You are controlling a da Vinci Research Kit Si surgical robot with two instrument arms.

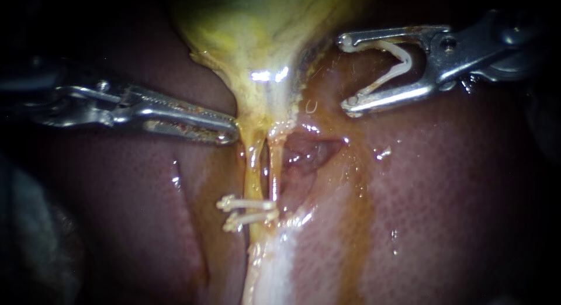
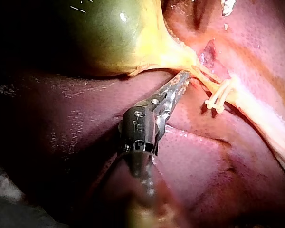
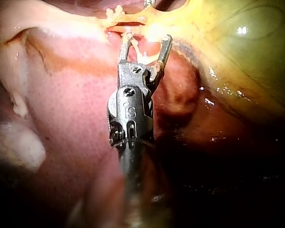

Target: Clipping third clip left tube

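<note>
Now: open clip (image 1: 399, 64) loaded, clear of left tube (image 1: 253, 165)

Upper right of frame: right instrument (image 1: 347, 76), jaws spread wide, holding the open clip against both, well apart from the left tube. Centre, below gallbladder (image 1: 257, 42): left tube, crossed lower down by two set clips (image 1: 248, 204). Mid-left: left instrument (image 1: 229, 132), jaws closed on gallbladder neck edge. Liver (image 1: 456, 211) all round.
</note>
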